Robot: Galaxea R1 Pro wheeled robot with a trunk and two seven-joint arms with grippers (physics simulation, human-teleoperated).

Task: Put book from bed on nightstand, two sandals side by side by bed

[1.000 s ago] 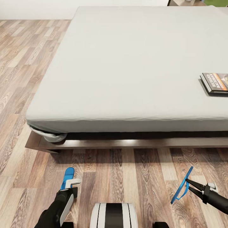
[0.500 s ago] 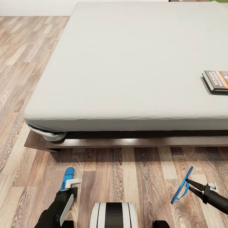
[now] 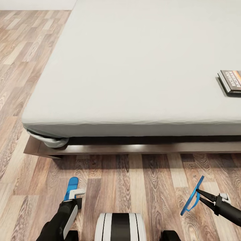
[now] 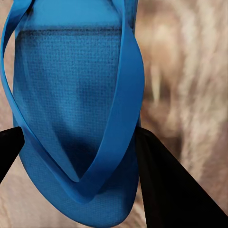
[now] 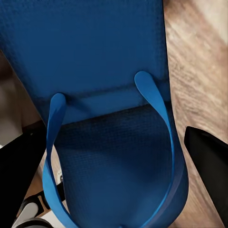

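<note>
Book [image 3: 231, 81] on bed [image 3: 134, 67], cover lettering "RICHARD BACHMAN". Left end effector [image 3: 74, 194] grasping left sandal [image 3: 71, 187]; right end effector [image 3: 198, 194] grasping right sandal [image 3: 192, 196].

The book [image 3: 232, 81] is cut off by the head view's right edge, its cover picture unreadable.

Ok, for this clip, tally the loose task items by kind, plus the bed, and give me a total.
Blue sandals: 2, one in the left end effector (left sandal), one in the right end effector (right sandal)
Book: 1, lying on the mattress
Bed: 1
Total: 4
</note>
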